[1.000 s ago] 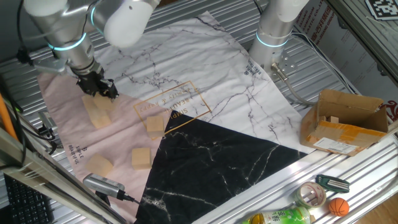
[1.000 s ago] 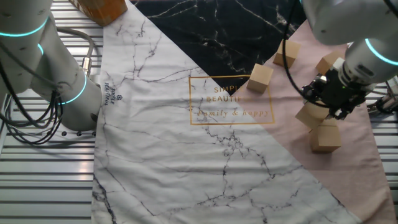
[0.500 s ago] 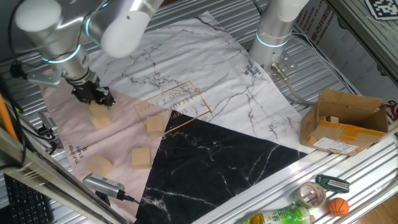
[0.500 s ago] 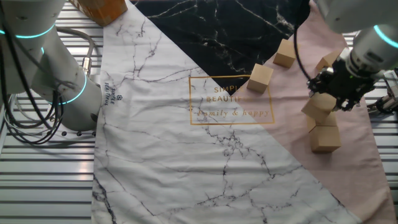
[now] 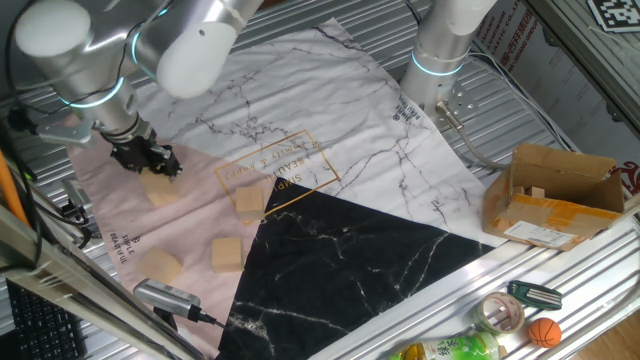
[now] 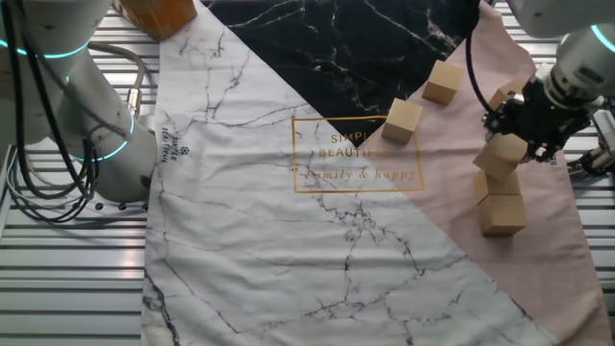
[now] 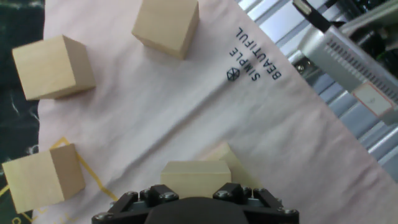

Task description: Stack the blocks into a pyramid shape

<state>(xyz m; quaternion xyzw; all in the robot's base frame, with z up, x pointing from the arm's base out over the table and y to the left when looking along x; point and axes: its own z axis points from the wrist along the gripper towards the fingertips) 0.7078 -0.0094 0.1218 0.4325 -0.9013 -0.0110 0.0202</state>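
My gripper (image 5: 152,166) (image 6: 513,142) is shut on one light wooden block (image 6: 506,154) (image 7: 194,173) and holds it well above the pink part of the cloth. Directly under it lie two more blocks side by side (image 6: 503,213) (image 5: 163,191); one of them shows beside the held block in the hand view (image 7: 235,159). Other blocks lie loose on the cloth: one by the gold print (image 5: 249,203) (image 6: 402,120), one nearer the black part (image 5: 227,254) (image 6: 443,82), and one at the cloth's edge (image 5: 160,266). The gripper's body hides its fingertips in the hand view.
A brown cardboard box (image 5: 555,190) sits at the right. A second arm's base (image 5: 440,55) (image 6: 101,135) stands at the cloth's far edge. A black and silver device (image 5: 168,296) lies next to the pink corner. A tape roll (image 5: 502,313) and a small ball (image 5: 543,331) lie at the front right.
The gripper has drifted a little sideways, carrying the block above the two lying on the cloth. The other blocks have not moved.
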